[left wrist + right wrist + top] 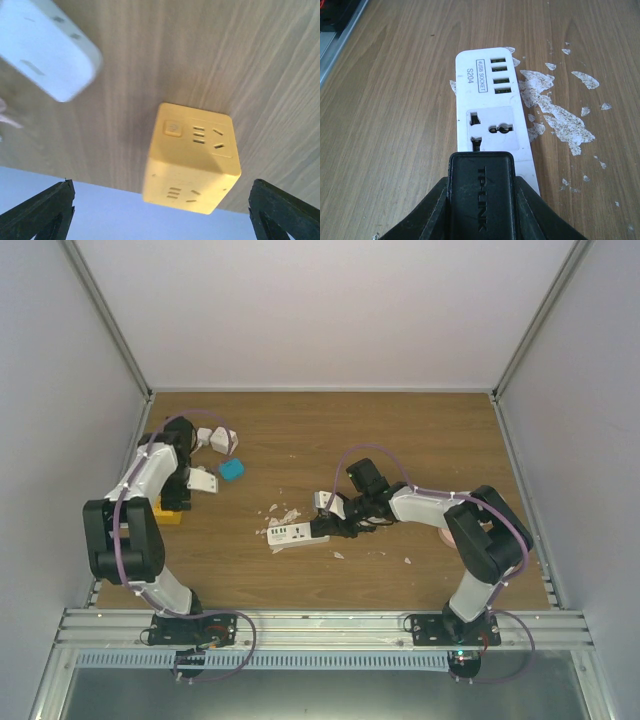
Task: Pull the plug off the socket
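Right gripper: my right gripper (481,222) is clamped around the black TP-LINK plug (480,175), with one finger against each flank.
Plug: it sits over the near end of the white power strip (492,95), just behind the strip's free universal socket (492,130). Its prongs are hidden, so I cannot tell for sure, but I judge it not yet out.
Strip: it lies flat on the wooden table (385,100) among white flakes (560,115), and nothing holds it down.
Left gripper: my left gripper (162,192) is spread wide and holds nothing. It hangs over a yellow cube socket (192,157), well apart from the strip.
Done: reach and grasp.
Left: the pull itself, straight off the strip. Unbraced as it is, the strip may lift with the plug.
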Robot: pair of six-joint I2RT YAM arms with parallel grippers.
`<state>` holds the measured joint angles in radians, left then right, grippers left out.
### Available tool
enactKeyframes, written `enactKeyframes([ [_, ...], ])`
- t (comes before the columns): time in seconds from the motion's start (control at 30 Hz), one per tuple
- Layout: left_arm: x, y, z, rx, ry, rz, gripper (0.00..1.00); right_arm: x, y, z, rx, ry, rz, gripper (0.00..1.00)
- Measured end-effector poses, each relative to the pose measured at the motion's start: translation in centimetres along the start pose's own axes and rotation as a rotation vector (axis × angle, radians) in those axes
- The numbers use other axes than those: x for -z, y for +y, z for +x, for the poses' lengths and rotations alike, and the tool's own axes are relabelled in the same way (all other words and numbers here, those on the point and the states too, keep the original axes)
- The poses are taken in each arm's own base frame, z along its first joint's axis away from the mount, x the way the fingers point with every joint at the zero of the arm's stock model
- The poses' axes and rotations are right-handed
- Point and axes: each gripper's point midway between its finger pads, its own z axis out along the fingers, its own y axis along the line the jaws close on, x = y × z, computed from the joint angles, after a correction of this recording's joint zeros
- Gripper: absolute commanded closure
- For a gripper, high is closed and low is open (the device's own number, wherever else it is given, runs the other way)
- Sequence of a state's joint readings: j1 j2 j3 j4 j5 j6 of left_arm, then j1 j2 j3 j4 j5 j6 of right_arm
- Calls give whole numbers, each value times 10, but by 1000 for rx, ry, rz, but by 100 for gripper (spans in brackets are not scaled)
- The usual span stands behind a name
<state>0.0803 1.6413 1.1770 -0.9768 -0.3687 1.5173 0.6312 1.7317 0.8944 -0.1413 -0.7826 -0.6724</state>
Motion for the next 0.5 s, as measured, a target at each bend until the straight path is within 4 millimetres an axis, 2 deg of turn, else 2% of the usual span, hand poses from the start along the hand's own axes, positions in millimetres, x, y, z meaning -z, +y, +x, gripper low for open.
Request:
enactKeyframes([
  [0.13,36,14,-18,69,-176,-45,5,0,0,0,0,0,0,83],
  [0.23,63,15,-38,110,-330,-79,5,0,0,0,0,0,0,83],
  [0.33,91,5,-70,121,-492,-85,5,0,0,0,0,-1,-1,83],
  [0.4,108,-5,-99,109,-607,-63,6,0,0,0,0,-1,-1,83],
  [0.5,122,-23,-138,115,-744,14,7,0,0,0,0,-1,0,83],
])
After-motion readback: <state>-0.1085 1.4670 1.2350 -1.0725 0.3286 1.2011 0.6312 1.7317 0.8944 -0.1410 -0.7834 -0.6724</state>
